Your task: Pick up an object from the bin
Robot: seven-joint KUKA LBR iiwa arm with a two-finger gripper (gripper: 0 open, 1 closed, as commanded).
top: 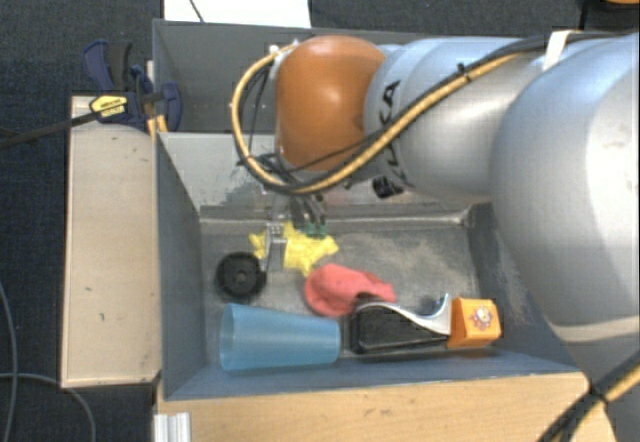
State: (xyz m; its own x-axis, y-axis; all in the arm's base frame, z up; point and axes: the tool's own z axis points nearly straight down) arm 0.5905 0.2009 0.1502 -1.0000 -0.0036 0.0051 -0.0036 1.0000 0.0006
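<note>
The orange cover [325, 100] and the fat arm [520, 130] blocked the back and right side of the bin [185, 230]. The gripper [293, 230] was half tucked under the cover and overlapped the crumpled yellow thing [308, 251], so its shape was anyone's guess.

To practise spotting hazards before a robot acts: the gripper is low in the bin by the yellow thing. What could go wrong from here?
1. The yellow thing at the gripper looks crumpled and uneven, so a grip might slip off.
2. The black disc lies close beside it and could get knocked or caught.
3. The pink lump lies right next to it and may be dragged along on lifting.
</note>
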